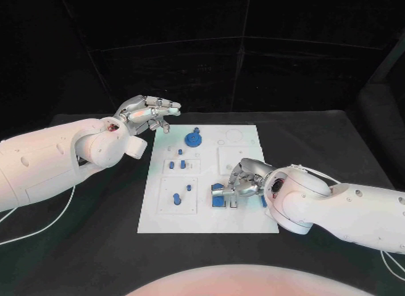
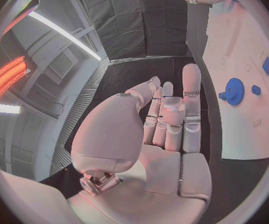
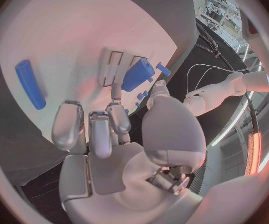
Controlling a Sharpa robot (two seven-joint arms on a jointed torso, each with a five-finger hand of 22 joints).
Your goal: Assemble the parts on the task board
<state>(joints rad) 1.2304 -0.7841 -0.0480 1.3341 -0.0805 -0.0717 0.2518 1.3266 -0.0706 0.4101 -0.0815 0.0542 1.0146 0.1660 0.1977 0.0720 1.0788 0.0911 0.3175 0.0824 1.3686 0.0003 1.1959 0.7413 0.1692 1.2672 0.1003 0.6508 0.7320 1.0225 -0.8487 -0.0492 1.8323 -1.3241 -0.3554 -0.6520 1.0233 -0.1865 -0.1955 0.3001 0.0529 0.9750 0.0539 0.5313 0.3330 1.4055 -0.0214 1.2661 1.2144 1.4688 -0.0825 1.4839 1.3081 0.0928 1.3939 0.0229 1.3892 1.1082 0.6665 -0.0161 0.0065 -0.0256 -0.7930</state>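
Observation:
The white task board (image 1: 212, 213) lies in the middle of the black table. A blue gear (image 1: 194, 139) stands at its far end, and small blue pegs (image 1: 176, 164) sit in its left-hand recesses. My right hand (image 1: 244, 179) hovers low over the board's near right part, fingers bent down at a blue block (image 1: 222, 197). In the right wrist view the blue block (image 3: 137, 74) sits just past a fingertip and the thumb; whether they pinch it is unclear. My left hand (image 1: 149, 115) is raised beside the board's far left corner, fingers apart, holding nothing.
A long blue bar (image 3: 30, 83) lies on the board beside my right hand. In the left wrist view the blue gear (image 2: 234, 90) and the board (image 2: 246, 129) lie to the right of my left hand (image 2: 166, 129). Black table surrounds the board on all sides.

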